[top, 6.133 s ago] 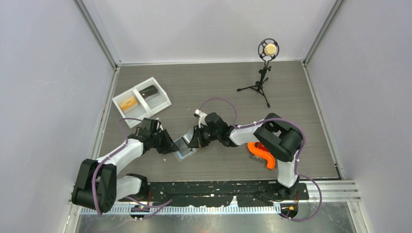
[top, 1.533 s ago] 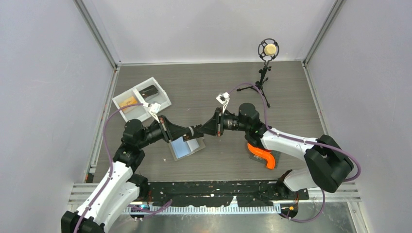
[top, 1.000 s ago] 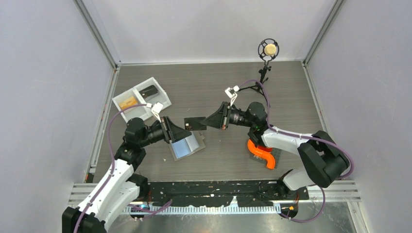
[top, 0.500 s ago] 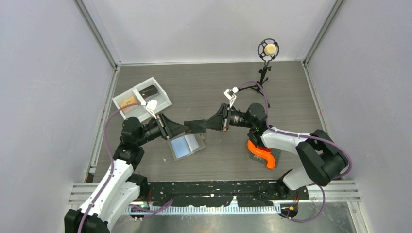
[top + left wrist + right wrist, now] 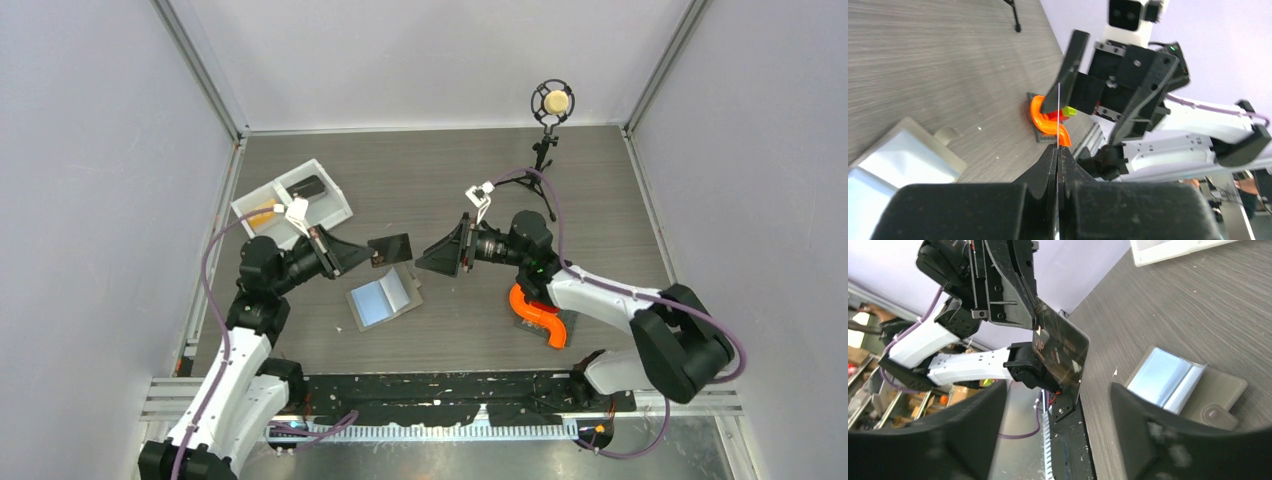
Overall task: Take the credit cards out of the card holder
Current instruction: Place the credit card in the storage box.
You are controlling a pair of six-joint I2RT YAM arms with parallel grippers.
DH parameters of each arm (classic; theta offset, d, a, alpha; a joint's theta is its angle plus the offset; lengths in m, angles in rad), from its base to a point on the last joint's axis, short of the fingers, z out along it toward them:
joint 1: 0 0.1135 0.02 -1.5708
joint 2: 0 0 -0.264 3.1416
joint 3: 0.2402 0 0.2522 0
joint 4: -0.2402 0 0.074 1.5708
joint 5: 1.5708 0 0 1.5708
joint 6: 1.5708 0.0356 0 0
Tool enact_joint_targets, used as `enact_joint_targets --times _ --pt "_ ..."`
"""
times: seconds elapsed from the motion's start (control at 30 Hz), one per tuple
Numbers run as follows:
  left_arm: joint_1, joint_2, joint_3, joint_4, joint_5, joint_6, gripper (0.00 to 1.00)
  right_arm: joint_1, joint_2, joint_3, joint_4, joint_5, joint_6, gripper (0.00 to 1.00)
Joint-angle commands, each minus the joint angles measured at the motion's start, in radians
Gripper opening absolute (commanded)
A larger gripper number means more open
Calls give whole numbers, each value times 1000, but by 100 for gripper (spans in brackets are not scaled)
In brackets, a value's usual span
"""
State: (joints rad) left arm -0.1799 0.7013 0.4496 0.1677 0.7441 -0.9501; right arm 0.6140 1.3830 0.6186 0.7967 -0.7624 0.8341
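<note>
Dark card (image 5: 1060, 352): seemingly "VIP", right-wrist only.

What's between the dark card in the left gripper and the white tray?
Nothing visible. The dark card, clamped in the left gripper, is in the air; only that arm itself lies toward the white tray.

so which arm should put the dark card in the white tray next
Left, most likely. The left pincer is shut on the dark card, and the white tray lies nearer it. The right pincer is open, holding nothing.
</note>
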Motion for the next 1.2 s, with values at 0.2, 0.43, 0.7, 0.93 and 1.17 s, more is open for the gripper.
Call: enact_joint_targets --times 0.2,0.43,0.7,0.93,1.17 --pt "279 143 239 -204 -83 184 0 0 -236 3 -234 133 -167 95" --pt "428 361 409 -267 -228 269 0 0 -284 -22 -256 157 -171 95" --pt "456 609 577 -276 -343 275 0 0 -283 3 -293 143 -197 95" --pt "462 833 715 -292 -378 279 0 0 -254 32 -308 137 -215 95" --pt "461 977 799 -289 -357 275 0 0 -215 59 -352 144 -260 95"
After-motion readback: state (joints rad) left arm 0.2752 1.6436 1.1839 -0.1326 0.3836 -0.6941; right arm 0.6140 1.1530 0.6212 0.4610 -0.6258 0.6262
